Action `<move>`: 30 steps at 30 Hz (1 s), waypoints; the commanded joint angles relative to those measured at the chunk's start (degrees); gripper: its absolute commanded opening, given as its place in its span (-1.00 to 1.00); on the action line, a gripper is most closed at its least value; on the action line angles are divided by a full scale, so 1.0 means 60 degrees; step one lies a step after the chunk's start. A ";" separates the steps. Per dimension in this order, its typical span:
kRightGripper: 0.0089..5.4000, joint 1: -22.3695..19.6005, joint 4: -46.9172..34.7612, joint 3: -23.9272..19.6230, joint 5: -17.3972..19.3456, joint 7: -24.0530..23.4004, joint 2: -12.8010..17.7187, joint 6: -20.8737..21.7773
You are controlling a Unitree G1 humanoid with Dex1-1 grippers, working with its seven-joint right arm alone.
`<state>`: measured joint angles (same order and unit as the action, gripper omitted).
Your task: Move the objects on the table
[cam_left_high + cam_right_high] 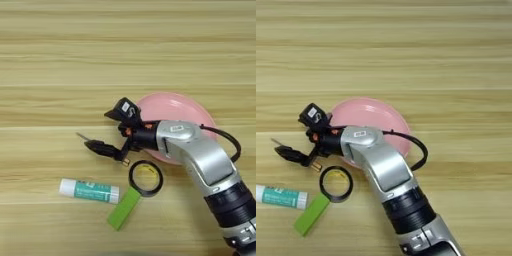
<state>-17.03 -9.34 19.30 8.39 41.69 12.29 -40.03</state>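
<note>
Claw [111, 131] sits left of the pink plate [172, 107], reaching in from the lower right on the silver forearm [200, 155]. One black finger [121, 111] points left over bare table left of the plate; the other, lower finger [102, 148] stretches left above the tabletop [125, 45]. Fingers are spread wide with a clear gap between them, so the claw is open, not clamped on anything I can make out.

Screwdriver [82, 136]: only the thin metal tip and the handle's end show, the tip poking out up-left from under the lower finger's end. Small orange bits show near the claw's wrist. Can't tell whether the lower finger touches it or just covers it.

Glue stick [90, 191] lies flat on the tabletop, roughly level, white cap end to the left, below the claw and apart from it.

Black tape ring [145, 178] lies flat just below the forearm's elbow bend, near the plate's lower edge. Green block [124, 208] lies slanted, its upper end touching the ring's bottom edge, its lower end just below the glue stick's right end.

Black cable [227, 140] loops off the forearm past the plate's right side.
</note>
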 commanded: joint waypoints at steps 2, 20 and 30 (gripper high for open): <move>0.99 -0.0765 -0.0532 -0.0355 0.0185 -0.0228 -0.0032 0.0170; 0.99 -0.1309 -0.0087 -0.0967 0.0327 -0.0416 0.0076 0.0230; 0.99 -0.1446 0.0185 -0.1259 0.0301 -0.0426 0.0246 0.0349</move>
<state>-21.19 -6.77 13.47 9.85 40.21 12.98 -40.60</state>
